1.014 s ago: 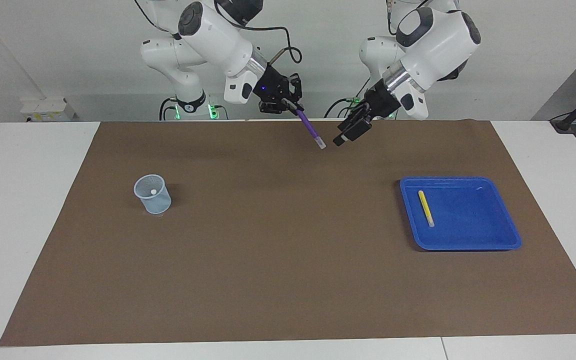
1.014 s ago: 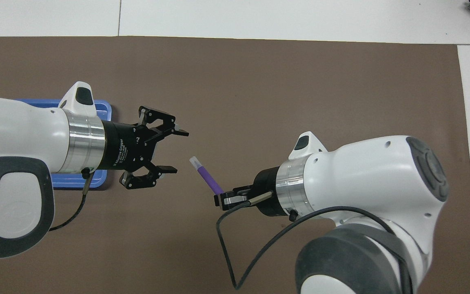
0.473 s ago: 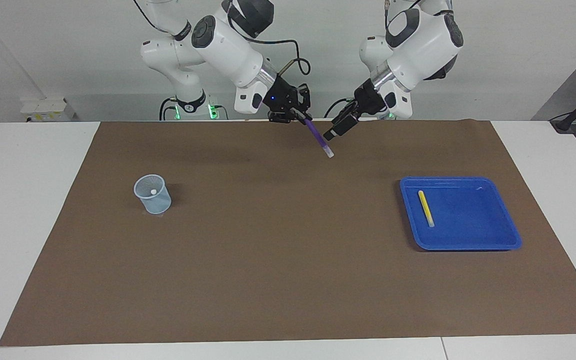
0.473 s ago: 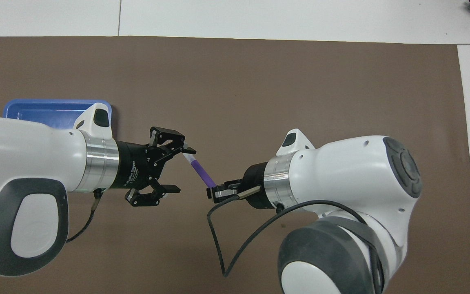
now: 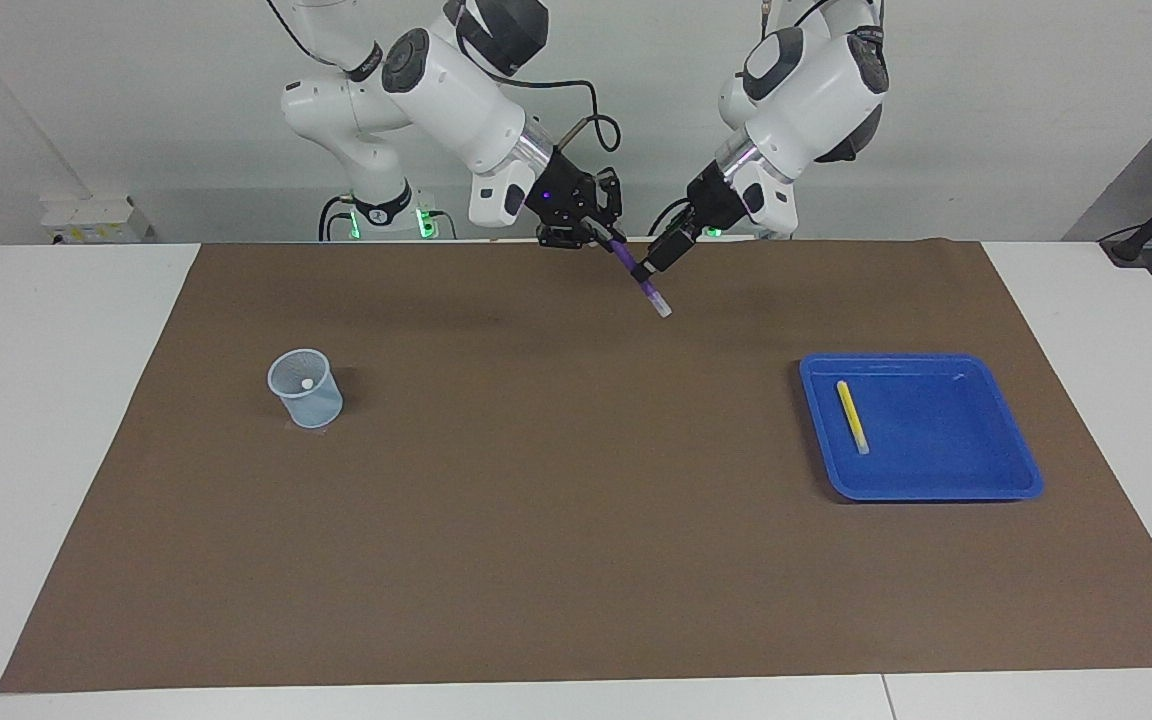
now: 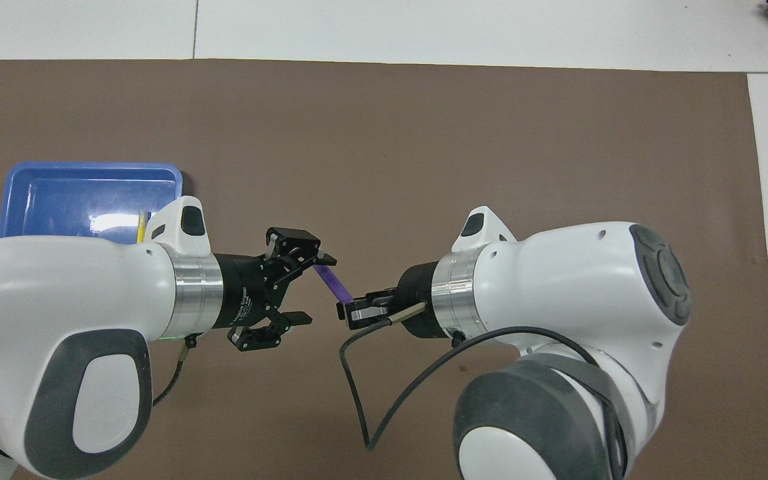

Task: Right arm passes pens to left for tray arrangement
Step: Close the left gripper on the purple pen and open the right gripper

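Note:
My right gripper [image 5: 598,232] is shut on the upper end of the purple pen [image 5: 644,284], which slants down over the mat near the robots. In the overhead view the right gripper [image 6: 351,312] holds the purple pen [image 6: 334,285] by one end. My left gripper [image 5: 648,268] is open at the pen's lower half. In the overhead view one of the left gripper's [image 6: 314,288] fingers [image 6: 317,257] covers the pen's pale end. I cannot tell if it touches. The yellow pen [image 5: 852,416] lies in the blue tray [image 5: 936,490]. The green pen is out of view.
A small pale translucent cup [image 5: 305,388] stands on the brown mat [image 5: 556,520] toward the right arm's end, with a whitish spot inside. The tray [image 6: 91,167] sits toward the left arm's end. White table borders the mat.
My left gripper has swung away from the tray toward the right gripper and now brackets the purple pen. My right gripper shifted slightly toward it with the pen.

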